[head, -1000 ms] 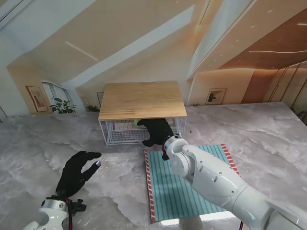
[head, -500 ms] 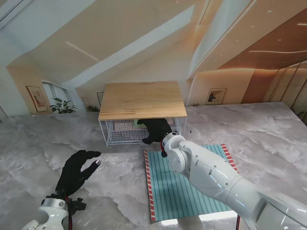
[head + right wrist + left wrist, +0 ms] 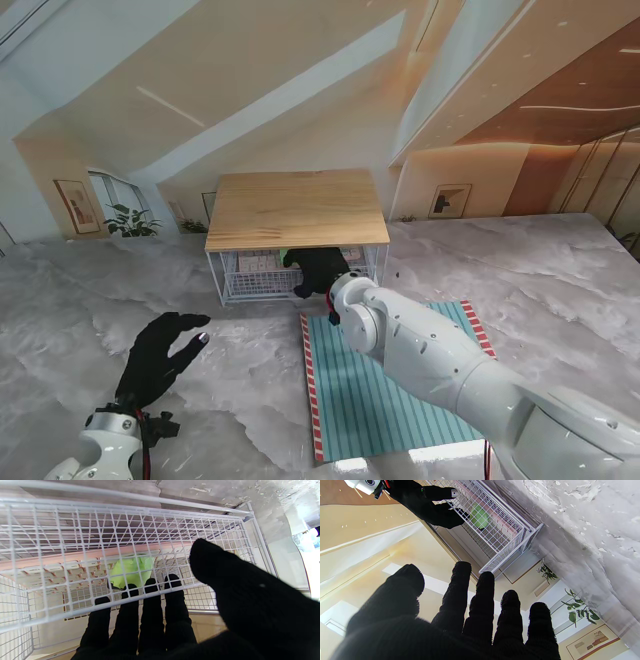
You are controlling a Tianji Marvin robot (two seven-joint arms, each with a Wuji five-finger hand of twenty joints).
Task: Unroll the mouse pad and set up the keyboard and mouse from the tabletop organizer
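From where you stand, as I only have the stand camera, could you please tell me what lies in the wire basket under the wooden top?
Observer: A green mouse lies on top of a pink keyboard with pale keys, both inside the basket.
Operator: Thank you. Does the right hand have hold of the mouse?
Observer: No. The right hand has four fingertips past the basket's front wire, at the mouse's near edge. The thumb is apart from them, so nothing is gripped. I cannot tell whether the fingertips touch the mouse.
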